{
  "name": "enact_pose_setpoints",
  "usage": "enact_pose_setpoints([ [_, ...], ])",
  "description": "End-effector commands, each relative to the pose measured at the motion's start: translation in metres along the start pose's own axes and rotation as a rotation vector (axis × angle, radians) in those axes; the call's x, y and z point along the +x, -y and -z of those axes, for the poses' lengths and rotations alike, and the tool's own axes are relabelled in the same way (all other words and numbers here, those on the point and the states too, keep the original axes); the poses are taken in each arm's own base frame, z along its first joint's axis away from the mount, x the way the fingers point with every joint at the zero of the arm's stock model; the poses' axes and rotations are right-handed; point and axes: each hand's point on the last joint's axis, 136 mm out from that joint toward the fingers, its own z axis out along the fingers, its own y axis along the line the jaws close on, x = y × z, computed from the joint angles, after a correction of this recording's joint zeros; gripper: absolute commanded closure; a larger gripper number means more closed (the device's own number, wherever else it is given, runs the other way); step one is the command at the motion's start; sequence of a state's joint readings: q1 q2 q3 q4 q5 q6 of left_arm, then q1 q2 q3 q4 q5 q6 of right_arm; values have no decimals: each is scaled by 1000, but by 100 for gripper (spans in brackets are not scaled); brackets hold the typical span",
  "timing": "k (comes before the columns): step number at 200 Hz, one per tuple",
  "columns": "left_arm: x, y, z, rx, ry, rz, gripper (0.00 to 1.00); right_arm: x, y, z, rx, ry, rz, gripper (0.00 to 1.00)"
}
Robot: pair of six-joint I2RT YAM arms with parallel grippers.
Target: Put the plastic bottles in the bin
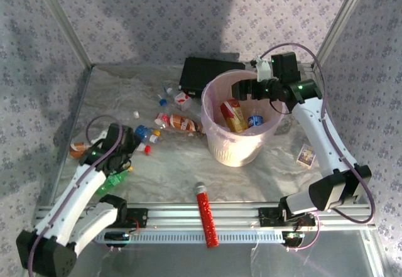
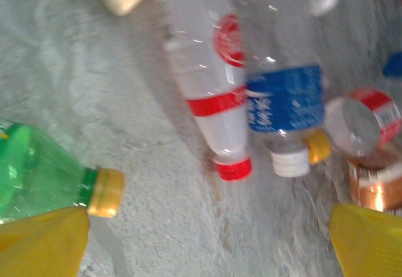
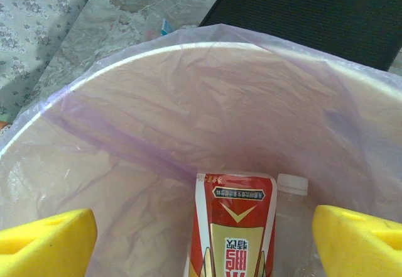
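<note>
My left gripper (image 1: 134, 140) (image 2: 210, 252) hangs open well above the table, with bare table between its yellow fingertips (image 2: 44, 239). Ahead of it lie a clear red-labelled bottle (image 2: 210, 95) and a blue-labelled bottle (image 2: 286, 101). A green bottle (image 2: 38, 170) (image 1: 113, 181) with a yellow cap lies beside its left finger. More plastic bottles (image 1: 179, 123) are scattered left of the bin (image 1: 235, 151). My right gripper (image 1: 242, 90) (image 3: 204, 245) is open over the bin's mouth, holding nothing. Inside the bin lie a red-and-gold pack (image 3: 235, 227) and a clear white-capped bottle (image 3: 292, 214).
A flat black box (image 1: 207, 71) stands behind the bin. A red glitter tube (image 1: 206, 217) lies at the near edge. A small card (image 1: 306, 156) lies right of the bin. Small bottles (image 1: 176, 98) sit near the black box, and an orange one (image 1: 80, 146) lies far left.
</note>
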State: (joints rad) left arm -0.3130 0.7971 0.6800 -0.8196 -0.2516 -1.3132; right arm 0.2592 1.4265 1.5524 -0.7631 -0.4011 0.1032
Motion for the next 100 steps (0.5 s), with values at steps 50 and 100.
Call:
enact_pose_setpoints([
  [50, 8, -60, -5, -94, 20, 466, 3, -3, 0, 13, 2, 5, 28, 10],
  [100, 24, -61, -21, -98, -49, 487, 2, -5, 3, 11, 3, 5, 22, 10],
])
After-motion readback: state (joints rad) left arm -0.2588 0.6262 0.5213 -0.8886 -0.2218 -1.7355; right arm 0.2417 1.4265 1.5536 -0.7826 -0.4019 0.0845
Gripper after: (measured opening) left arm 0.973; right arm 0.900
